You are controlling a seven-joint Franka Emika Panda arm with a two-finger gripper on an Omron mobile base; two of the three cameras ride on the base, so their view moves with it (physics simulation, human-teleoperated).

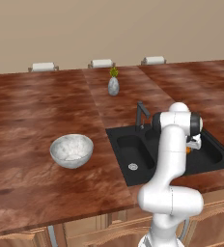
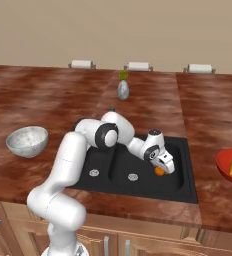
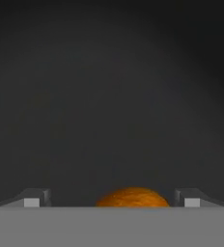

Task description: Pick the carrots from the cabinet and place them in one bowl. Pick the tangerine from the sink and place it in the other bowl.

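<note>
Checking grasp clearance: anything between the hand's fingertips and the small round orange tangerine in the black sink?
Nothing. In the hand view the tangerine sits between the open fingertips, bare black sink floor around it.

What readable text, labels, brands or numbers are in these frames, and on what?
None: no words, labels, brand marks, numbers or signs show in any view.
Checked and found bare: sink, whitish-grey bowl, red bowl, vase, tangerine, counter and the arm's white shell down to the end effector.
</note>
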